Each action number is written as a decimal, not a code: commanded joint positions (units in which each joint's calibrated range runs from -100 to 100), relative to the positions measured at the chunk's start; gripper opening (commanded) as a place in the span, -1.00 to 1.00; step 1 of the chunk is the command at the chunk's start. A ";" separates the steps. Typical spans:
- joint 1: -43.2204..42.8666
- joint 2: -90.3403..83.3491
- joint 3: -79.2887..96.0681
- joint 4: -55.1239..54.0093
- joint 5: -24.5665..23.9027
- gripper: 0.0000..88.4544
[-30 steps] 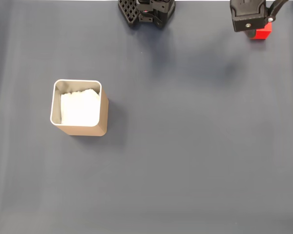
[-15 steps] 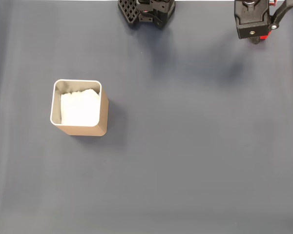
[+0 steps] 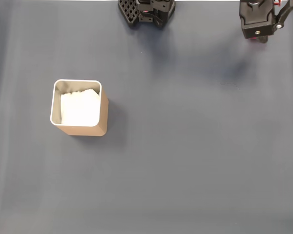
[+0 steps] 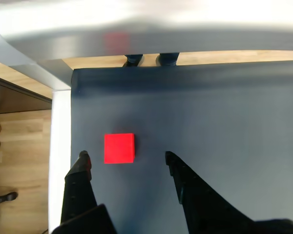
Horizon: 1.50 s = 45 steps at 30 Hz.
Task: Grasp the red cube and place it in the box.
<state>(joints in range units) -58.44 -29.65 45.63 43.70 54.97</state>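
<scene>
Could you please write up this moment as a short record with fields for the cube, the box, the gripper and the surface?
cube: red cube lies flat on the mat, nearer one fingertip than the other in the wrist view
box: tan box stands upright toward the left of the fixed view, white padding inside, no cube in it
gripper: gripper is open, fingertips on either side of the cube, not touching it
arm: at the top right edge of the fixed view, far from the box
surface: dark blue mat
task state: cube not yet grasped

Red cube (image 4: 119,148), tan box (image 3: 103,117), black hand (image 4: 126,159)
</scene>
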 commanded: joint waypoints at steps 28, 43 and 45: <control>-4.43 2.26 2.32 -6.73 -4.15 -0.12; -4.64 -0.34 8.06 -9.36 -4.35 -0.12; -4.50 -0.17 8.06 -9.85 -4.25 -0.12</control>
<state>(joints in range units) -63.47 -27.86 54.37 35.01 50.57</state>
